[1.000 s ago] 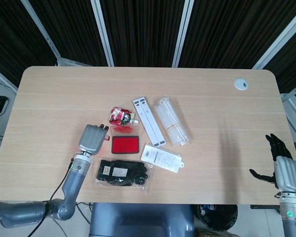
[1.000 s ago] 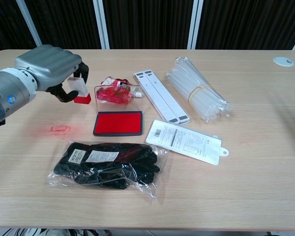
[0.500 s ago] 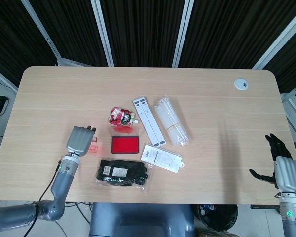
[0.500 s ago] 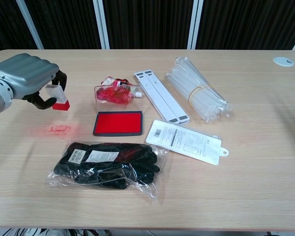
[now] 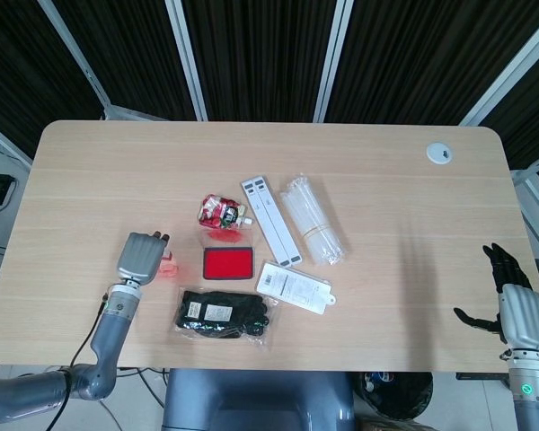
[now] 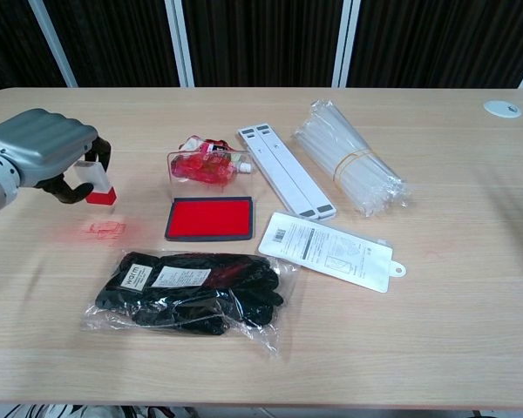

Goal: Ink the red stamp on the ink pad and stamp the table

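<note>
The left hand (image 6: 42, 157) grips one red stamp (image 6: 98, 185), fingers curled over its clear upper part, the red base low over the counter (image 5: 413, 180); whether it touches the wood cannot be told. A faint red stamped mark (image 6: 105, 230) lies just in front of it. One ink pad (image 6: 210, 218) sits open to the right, near a red snack pouch (image 6: 206, 164), two white strips (image 6: 285, 171), one bundle of clear tubes (image 6: 349, 165), one white carded packet (image 6: 328, 250) and one bag of black gloves (image 6: 192, 287). Bare wood runs along the far edge and the whole right side, up to a cable grommet (image 5: 439, 153). The right hand (image 5: 514, 301) hangs at the near right edge, fingers spread, holding nothing; the chest view cuts it off.
</note>
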{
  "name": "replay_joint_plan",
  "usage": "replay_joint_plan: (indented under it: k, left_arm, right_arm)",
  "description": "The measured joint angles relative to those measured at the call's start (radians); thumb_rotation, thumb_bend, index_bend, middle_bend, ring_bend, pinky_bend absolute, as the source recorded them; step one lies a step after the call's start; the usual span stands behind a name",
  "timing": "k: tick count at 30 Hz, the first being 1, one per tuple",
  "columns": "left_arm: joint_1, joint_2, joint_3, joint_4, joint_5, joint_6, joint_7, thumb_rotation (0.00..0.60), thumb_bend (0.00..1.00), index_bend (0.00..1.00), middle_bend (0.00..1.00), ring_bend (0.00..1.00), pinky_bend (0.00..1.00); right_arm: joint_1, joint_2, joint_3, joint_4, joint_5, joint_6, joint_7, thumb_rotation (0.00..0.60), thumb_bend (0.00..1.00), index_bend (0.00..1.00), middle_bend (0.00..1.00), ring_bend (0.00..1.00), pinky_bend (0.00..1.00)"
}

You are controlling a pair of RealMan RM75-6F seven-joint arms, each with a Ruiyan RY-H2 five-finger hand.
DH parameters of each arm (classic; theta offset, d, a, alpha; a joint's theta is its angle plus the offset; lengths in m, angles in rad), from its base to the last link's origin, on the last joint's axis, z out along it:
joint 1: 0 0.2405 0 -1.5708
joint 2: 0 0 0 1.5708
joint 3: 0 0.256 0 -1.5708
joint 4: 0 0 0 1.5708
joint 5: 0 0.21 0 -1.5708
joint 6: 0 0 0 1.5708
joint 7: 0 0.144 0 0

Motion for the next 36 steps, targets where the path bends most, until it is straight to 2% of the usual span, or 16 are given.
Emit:
replay_joint_plan:
  k: [15,36]
  left_arm:
    - [0.013,-0.033,0.009,0.037,0.005,-0.016,0.001,0.6,0.57,0.7,0.73,0.61,0.69]
    - [0.023,-0.048,0.01,0.043,-0.026,-0.029,0.062,0.6,0.47,0.64,0.67,0.56,0.66]
  right_arm:
    - [0.0,0.001,0.001,0.0,0.0,0.001,0.003,0.6,0.12,0.0,0.0,0.0,0.16]
    - [-0.001,0.001,0.0,-0.002,0.0,0.0,0.005,0.6,0.12,0.0,0.0,0.0,0.16]
